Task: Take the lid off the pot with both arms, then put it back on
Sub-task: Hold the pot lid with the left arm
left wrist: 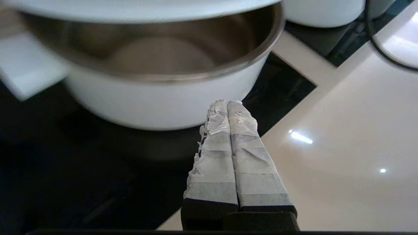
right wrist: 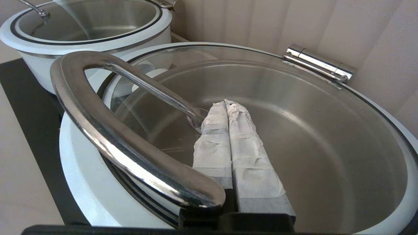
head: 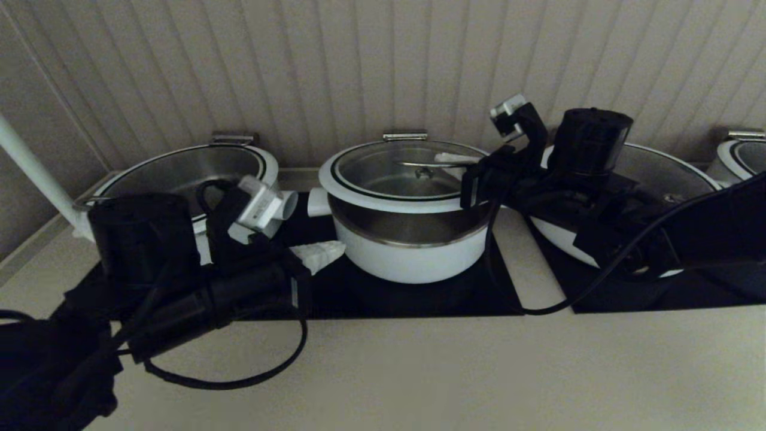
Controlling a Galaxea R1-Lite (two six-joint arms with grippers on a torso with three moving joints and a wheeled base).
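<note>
Left end effector (left wrist: 227, 106) clenched empty at the pot's (head: 413, 251) eight o'clock; right end effector (right wrist: 225, 106) clenched empty over the lid (head: 401, 170) at three o'clock.

Ribbed beige wall (head: 359, 66) behind a cream counter (head: 449, 371) with black panels (head: 383, 299).

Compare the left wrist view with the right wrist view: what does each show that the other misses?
Only the left wrist view shows the pot's white outer wall from low beside it, the black mat and the counter, with the left fingers shut. Only the right wrist view shows the glass lid, its steel handle, the hinge and a neighbouring pot. Both show taped fingers pressed together, holding nothing.
</note>
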